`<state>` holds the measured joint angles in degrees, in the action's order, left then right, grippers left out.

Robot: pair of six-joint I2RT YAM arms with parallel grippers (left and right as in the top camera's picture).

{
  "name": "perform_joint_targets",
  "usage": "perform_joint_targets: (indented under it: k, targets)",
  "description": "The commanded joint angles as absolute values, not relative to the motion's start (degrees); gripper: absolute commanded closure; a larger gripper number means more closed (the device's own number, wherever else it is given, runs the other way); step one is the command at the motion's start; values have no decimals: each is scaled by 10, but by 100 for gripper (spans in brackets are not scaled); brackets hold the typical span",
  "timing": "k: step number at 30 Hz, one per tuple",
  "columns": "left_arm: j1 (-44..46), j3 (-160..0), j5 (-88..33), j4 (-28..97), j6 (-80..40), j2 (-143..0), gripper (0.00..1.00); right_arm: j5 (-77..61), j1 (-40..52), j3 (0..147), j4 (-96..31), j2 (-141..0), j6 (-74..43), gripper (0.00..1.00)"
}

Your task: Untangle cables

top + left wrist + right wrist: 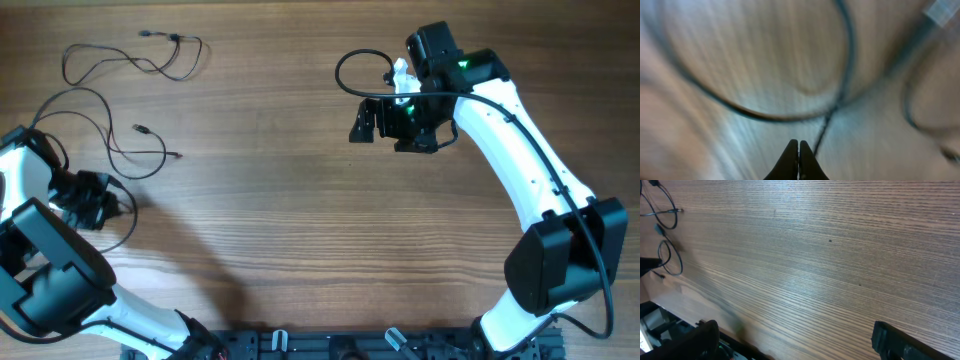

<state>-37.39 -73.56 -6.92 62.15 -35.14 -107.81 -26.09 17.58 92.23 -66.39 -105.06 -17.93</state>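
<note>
Two thin black cables lie in loose loops at the table's far left: one at the back (pixel 130 55), and one nearer (pixel 120 140) with small plug ends. My left gripper (pixel 98 198) is low at the left edge, just in front of the nearer cable. In the blurred left wrist view its jaws (pixel 799 146) are shut. A thin cable (pixel 824 129) runs up from beside the tips into a wide loop, and I cannot tell whether it is pinched. My right gripper (pixel 385 122) is open and empty above the back middle of the table, far from the cables. Its fingers (pixel 800 340) are spread wide.
The thicker black cable of the right arm (pixel 350 75) loops beside its wrist. The cable loops show small at the far left of the right wrist view (pixel 667 220). The arm bases and a black rail (pixel 330 345) line the front edge.
</note>
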Motion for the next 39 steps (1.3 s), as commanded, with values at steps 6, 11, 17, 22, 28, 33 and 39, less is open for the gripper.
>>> perform_joint_targets:
  k: [6,11,17,22,28,33,39]
  targets:
    - [-371,-738,-104,656,-262,-1083,96,-266,178,921,-666,-1056,-182,0]
    - [-371,-733,-80,669,-263,-1083,85,-266,178,921,-660,-1056,-196,0]
    - [-371,-720,-135,663,-229,-1083,0,-266,178,921,-660,-1056,-196,0]
    - [-371,-819,-93,738,-268,-1079,0,-266,178,921,-662,-1056,-196,0]
    - [-371,-907,-3,749,-340,-1007,0,-266,178,921,-661,-1055,-196,0]
    - [-370,-907,-12,731,-339,-1000,15,-266,178,921,-660,-1056,-197,0]
    - [-343,-807,-3,660,-335,-1001,42,-266,178,921,-656,-1056,-197,0]
